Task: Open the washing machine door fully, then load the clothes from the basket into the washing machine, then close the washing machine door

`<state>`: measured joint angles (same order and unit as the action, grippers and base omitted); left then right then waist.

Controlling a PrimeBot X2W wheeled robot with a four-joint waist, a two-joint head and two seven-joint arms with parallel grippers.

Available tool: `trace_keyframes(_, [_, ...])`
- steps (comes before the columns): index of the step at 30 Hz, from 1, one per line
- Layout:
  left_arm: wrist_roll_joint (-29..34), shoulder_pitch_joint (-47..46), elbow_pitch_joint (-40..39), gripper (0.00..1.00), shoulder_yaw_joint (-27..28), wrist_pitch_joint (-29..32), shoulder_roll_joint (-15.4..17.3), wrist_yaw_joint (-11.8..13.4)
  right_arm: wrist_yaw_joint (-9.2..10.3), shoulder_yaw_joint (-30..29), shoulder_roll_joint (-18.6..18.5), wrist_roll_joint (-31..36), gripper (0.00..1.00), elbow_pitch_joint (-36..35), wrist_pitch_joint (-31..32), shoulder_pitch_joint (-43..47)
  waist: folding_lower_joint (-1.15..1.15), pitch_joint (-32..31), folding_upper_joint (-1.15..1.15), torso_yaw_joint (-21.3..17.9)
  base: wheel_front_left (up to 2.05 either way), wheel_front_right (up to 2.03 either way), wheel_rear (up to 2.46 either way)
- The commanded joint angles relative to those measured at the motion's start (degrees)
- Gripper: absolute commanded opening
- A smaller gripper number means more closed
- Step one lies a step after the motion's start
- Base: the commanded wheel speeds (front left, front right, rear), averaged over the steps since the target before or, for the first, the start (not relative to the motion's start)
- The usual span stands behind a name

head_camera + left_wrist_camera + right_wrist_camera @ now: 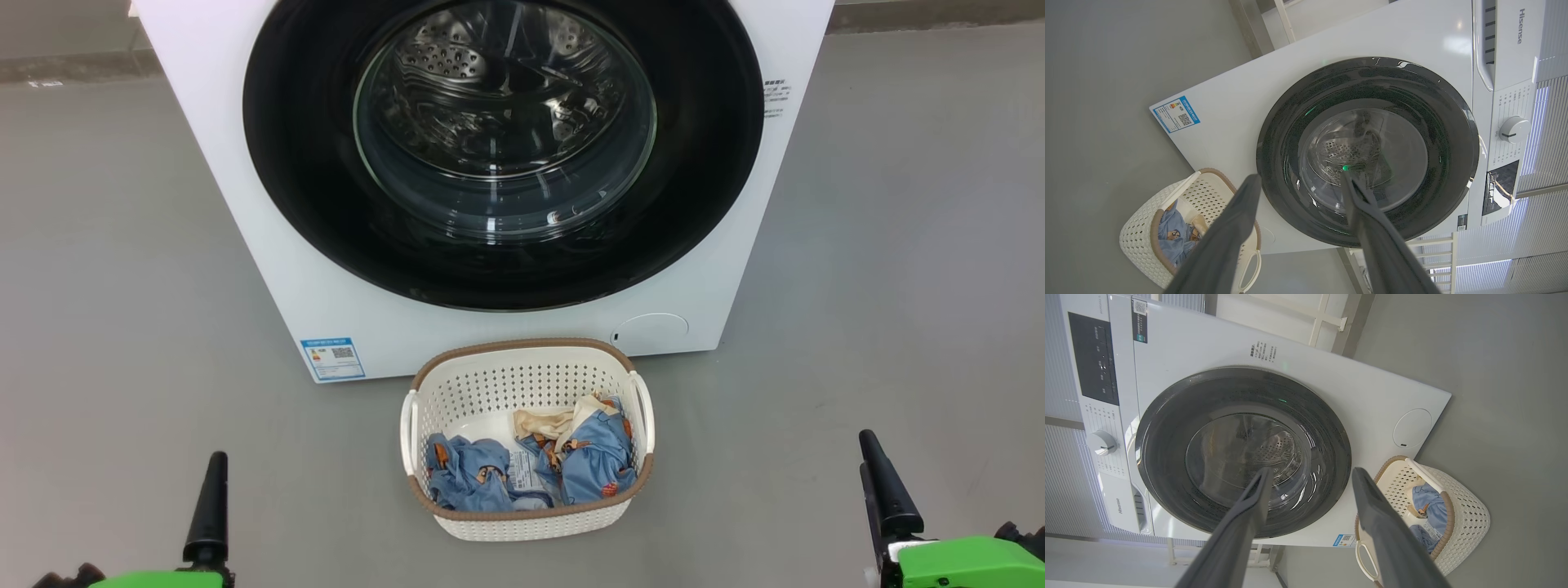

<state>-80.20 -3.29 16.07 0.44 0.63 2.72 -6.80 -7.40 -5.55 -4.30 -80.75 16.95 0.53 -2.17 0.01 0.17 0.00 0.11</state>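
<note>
The white washing machine (245, 245) stands straight ahead, its door (310, 163) flush against the front, black rim around the clear glass centre (504, 122). On the floor just before it sits the cream basket (522, 376), holding light-blue clothes (469, 478) and a cream cloth (543, 425). My left gripper (1299, 175) is open and empty, well short of the door; its finger (211, 498) shows at the lower left. My right gripper (1311, 471) is open and empty too, its finger (886, 486) at the lower right. Both hang apart from the basket.
Grey floor (106, 286) spreads on both sides of the machine and basket. A blue energy label (332, 358) and a round low cover (651, 331) mark the washer's lower front. The control panel with a dial (1514, 130) lies above the door. A white frame (1323, 318) stands beside the machine.
</note>
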Motion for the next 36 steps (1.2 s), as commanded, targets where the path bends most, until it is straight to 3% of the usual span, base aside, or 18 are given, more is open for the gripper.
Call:
trace_keyframes(1, [2.64, -2.75, -1.99, 1.0, 0.8, -0.67, 1.01, -0.12, -0.03, 0.69, -1.13, 2.41, 1.0, -1.15, -0.66, -2.46, -0.01, 0.0, 0.0, 0.01, 0.0, 0.0, 0.0])
trace_keyframes(21, [26.11, -2.46, -4.16, 1.0, 0.85, -4.06, 0.39, 0.17, -0.04, -0.31, -0.47, 28.83, 1.0, -0.12, -4.1, -3.76, -0.01, -0.12, 0.0, 0.01, 0.0, 0.0, 0.0])
trace_keyframes(36, [38.25, -2.41, -4.84, 1.0, -0.4, -6.43, 0.48, 0.46, -0.05, 0.06, 0.57, 41.83, 1.0, -0.36, -5.54, -4.54, -0.01, -0.17, 0.0, 0.12, 0.0, 0.0, 0.0])
